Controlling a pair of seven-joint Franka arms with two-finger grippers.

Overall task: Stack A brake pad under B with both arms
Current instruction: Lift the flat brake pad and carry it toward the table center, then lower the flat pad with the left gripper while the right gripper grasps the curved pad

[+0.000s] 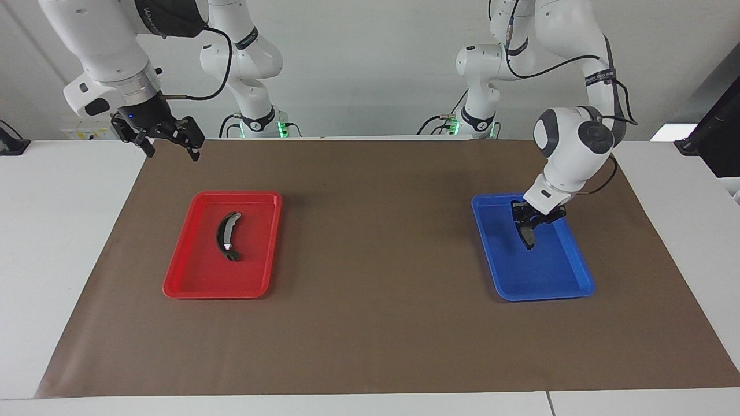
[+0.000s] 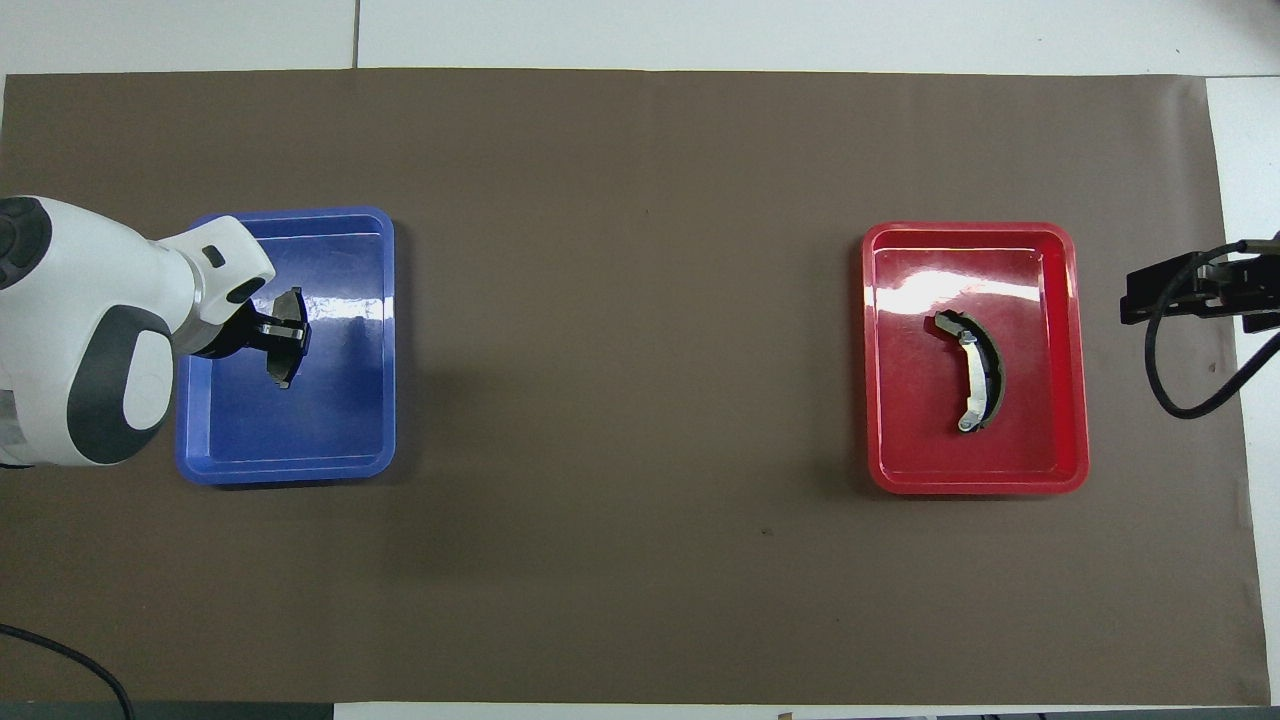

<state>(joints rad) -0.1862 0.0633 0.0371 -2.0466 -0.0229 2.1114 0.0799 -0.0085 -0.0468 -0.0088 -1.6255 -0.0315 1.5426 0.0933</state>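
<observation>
Pickup step, judged: pad A (image 1: 527, 236) gripped in the blue tray (image 1: 572, 289); next move calls for a lift and a carry out to bare tabletop. Facing view: left claw (image 1: 528, 231) down in the tray, shut on A. Right claw (image 1: 167, 138) waits raised, open, empty. B (image 1: 227, 236) lies in the red tray (image 1: 185, 289).

Overhead view: left claw (image 2: 283, 335) clamps A (image 2: 290, 340) edge-up inside the blue tray (image 2: 290, 465). B (image 2: 975, 370) untouched in the red tray (image 2: 1075, 350); right claw (image 2: 1150, 295) beside that tray.

Left gripper (image 1: 529, 231) grips the short pad (image 1: 528, 237) in the blue tray (image 1: 578, 271) at three o'clock; crescent piece (image 1: 227, 237) lies in the red tray (image 1: 185, 277) at nine.
</observation>
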